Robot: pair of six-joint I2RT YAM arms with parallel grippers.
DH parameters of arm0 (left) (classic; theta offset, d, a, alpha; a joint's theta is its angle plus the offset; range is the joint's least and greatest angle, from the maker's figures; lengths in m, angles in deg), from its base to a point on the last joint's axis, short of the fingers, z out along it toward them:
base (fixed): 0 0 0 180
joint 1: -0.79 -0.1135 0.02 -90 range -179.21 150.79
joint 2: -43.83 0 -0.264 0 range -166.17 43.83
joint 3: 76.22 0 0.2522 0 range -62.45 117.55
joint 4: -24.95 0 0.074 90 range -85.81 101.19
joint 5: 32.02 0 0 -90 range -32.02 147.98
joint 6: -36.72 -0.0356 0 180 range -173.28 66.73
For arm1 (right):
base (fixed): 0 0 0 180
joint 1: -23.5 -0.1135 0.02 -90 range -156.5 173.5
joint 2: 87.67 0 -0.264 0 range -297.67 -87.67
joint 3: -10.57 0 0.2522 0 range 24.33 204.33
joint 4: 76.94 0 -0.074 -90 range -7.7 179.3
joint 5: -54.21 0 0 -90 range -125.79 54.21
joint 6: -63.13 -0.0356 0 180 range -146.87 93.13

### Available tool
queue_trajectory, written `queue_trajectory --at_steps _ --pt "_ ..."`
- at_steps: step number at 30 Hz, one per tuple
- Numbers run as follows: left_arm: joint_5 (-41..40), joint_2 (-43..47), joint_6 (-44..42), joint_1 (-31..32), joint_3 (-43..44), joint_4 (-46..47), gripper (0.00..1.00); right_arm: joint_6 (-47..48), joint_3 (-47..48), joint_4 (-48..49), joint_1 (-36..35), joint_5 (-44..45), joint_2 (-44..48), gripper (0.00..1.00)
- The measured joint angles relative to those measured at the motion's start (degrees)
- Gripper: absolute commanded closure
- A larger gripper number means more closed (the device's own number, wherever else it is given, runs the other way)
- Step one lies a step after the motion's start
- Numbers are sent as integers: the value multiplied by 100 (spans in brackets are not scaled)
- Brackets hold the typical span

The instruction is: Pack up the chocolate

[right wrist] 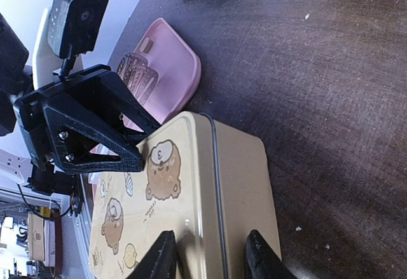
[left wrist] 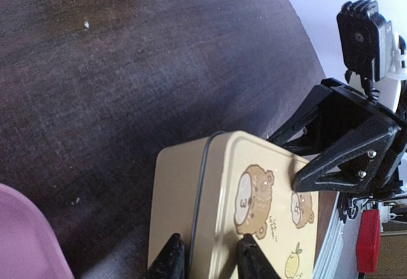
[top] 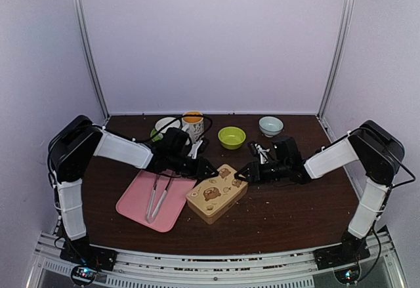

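At the centre of the table (top: 282,216) lies the lidded bear-printed tin (top: 215,193). Your left gripper (left wrist: 210,255) and right gripper (right wrist: 210,255) each pinch one end rim, jaws narrow. No chocolate shows; perhaps it is inside. Expect small, light, smeary lumps, so take each gently by its sides.

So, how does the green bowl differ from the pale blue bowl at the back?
The green bowl is lime; the pale blue bowl is almost white. The green bowl looks wider than the pale blue bowl and stands to its left. Both stand upright on the table.
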State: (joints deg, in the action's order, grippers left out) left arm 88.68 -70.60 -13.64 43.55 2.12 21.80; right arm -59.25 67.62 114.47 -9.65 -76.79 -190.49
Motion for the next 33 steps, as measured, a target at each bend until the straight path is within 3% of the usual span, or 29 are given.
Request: queue_trajectory --at_steps 5,18,28,33 --pt "-28 -2 -114 22 94 -175 70 -214 -267 518 0 79 7 82" --pt "17 -339 -164 31 380 -212 70 -684 -579 1344 0 184 -256 80" --pt "13 -505 -164 72 570 -101 69 -892 -960 1998 -192 737 -227 77" --pt "-157 -501 -341 173 728 -369 63 -859 -1045 1478 -297 1069 197 69"
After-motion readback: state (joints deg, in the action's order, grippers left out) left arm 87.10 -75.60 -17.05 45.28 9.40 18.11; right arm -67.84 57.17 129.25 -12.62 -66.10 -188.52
